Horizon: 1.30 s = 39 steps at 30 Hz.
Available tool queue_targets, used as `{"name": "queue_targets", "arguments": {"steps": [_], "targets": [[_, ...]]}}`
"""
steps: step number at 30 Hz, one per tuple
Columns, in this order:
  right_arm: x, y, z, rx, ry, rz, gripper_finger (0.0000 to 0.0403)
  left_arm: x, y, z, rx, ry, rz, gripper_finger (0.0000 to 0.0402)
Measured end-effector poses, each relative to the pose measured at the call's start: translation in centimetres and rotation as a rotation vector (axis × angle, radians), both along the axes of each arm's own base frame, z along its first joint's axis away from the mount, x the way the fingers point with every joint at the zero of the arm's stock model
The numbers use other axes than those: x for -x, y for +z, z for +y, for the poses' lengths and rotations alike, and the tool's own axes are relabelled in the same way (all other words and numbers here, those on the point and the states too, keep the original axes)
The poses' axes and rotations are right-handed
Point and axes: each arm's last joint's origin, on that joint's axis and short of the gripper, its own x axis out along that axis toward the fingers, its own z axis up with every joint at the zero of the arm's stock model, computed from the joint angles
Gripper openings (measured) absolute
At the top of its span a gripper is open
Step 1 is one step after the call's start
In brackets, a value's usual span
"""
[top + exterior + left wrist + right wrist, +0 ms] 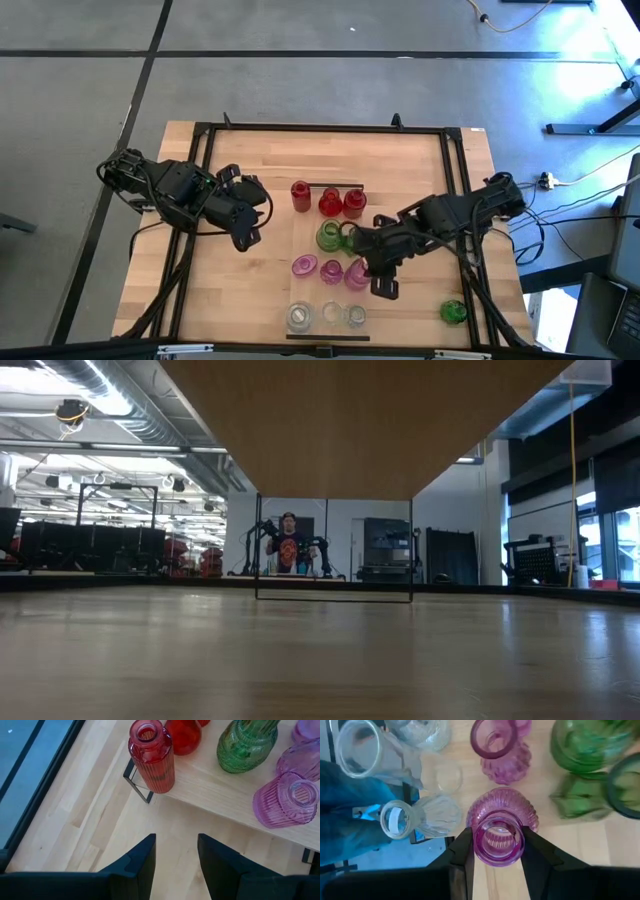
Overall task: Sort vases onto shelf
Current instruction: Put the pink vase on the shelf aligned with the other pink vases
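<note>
- the right gripper (496,851) is over the long pale wood shelf (308,245), its two dark fingers (461,855) closed against the neck of a ribbed translucent pink glass vase (500,827); in the high view this pink vase (357,274) stands at the right end of the pink row.
- two other pink vases (304,266) stand beside it on the shelf.
- three red glass vases (328,201) stand in a row at the shelf's far end, with green glass vases (329,236) between them and the pink row.
- three clear glass vases (326,316) line the near end.
- one green vase (453,312) sits alone on the butcher-block tabletop (240,290), well apart from the shelf.
- the left gripper (176,852) hovers over the tabletop beside the shelf, fingers parted and holding nothing, near a ribbed red vase (152,757).
</note>
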Motion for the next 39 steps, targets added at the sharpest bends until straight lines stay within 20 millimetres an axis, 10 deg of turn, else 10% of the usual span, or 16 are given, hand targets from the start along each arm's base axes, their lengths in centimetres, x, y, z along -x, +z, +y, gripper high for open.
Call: {"name": "queue_targets", "arguments": {"steps": [39], "targets": [[-1.6, -1.4, 0.2, 0.032, 0.028, 0.008, 0.0104, 0.0, 0.0, 0.0, -0.006, -0.011, 0.003, 0.0139]]}}
